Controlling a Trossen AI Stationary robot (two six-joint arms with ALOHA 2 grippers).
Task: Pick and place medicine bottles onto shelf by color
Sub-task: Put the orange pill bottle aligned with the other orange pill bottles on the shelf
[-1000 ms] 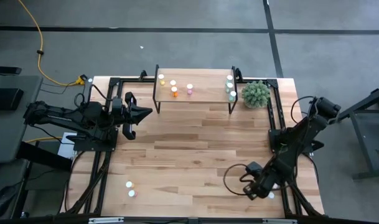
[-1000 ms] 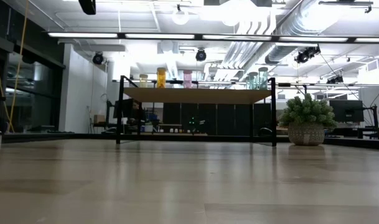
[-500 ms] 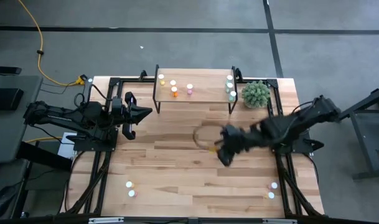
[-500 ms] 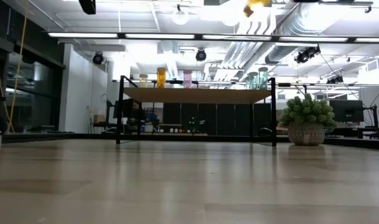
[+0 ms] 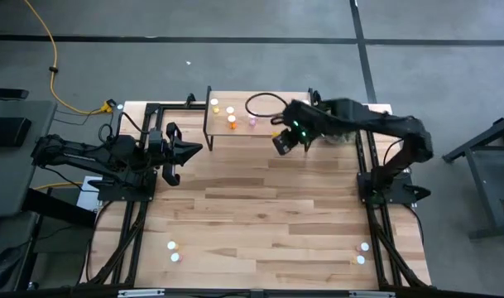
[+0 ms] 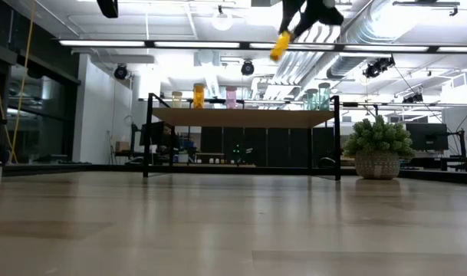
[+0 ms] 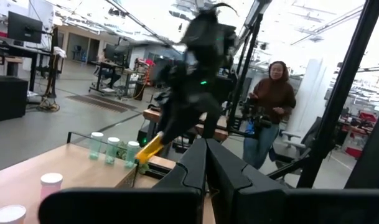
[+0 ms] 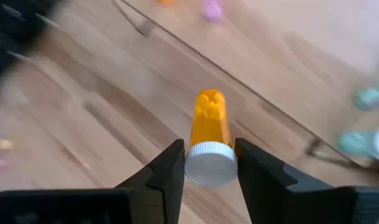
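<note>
right end effector [image 5: 282, 142]: clamped on yellow bottle [image 8: 209, 118] by its white cap, above shelf [image 5: 276, 112] near edge | left end effector [image 5: 190, 149]: fingers together, empty, counter's left

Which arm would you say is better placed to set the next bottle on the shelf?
The right: its gripper already grips a yellow bottle and hangs by the shelf front edge. The left gripper waits at the table's left side, holding nothing.
</note>
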